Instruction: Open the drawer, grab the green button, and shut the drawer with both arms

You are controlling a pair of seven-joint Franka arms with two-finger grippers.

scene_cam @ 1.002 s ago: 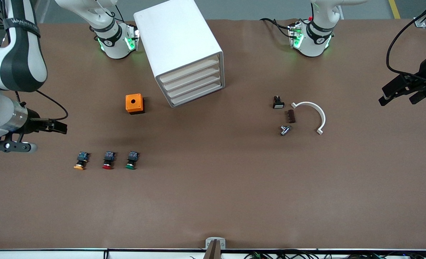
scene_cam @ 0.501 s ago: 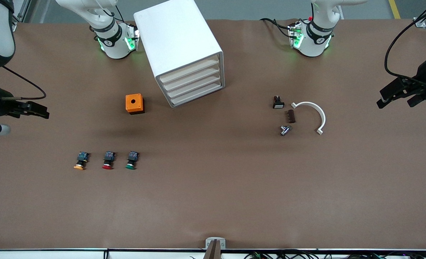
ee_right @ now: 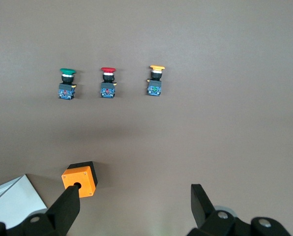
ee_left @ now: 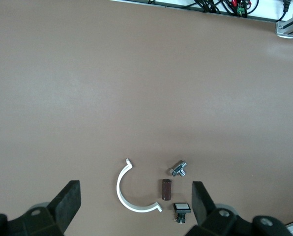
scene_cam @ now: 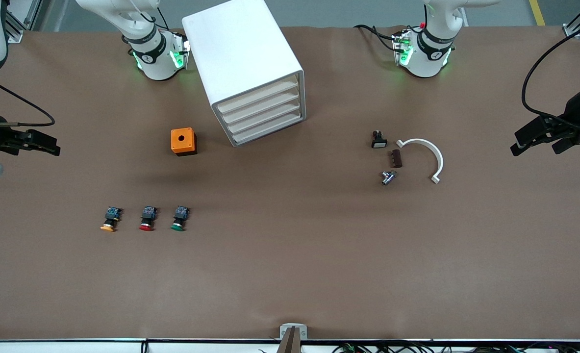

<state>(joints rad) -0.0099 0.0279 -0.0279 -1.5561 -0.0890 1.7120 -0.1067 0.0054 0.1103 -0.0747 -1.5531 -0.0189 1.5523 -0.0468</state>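
Viewing from the front: white boxy cabinet [scene_cam: 248,68] stands on the brown bench [scene_cam: 290,274], angled, all four cream fronts flush, so the drawer [scene_cam: 265,119] is not yet opened. The button [scene_cam: 179,218], green cap, lies on the bench nearer the camera than the orange box [scene_cam: 184,141], in a row with a red-capped button [scene_cam: 147,218] and an orange-capped button [scene_cam: 110,219]. Right tool [scene_cam: 42,142] hangs over the bench at the right arm's end; left tool [scene_cam: 540,135] over the left arm's end, near a white curved clip [scene_cam: 429,157]. Left wrist view: left tool [ee_left: 134,204] fingers spread wide, empty, above the clip, a small brown block [ee_left: 166,189] and a metal fitting [ee_left: 178,169]. Right wrist view: right tool [ee_right: 134,204] wide, empty; the three buttons lie well apart from it. Judgement: the button looks light, rigid plastic; the rounded cap is likely slippery, so grip across the squarer black body. Drawer front is smooth, thin-lipped; little purchase, and the light-looking cabinet may slide unless braced.
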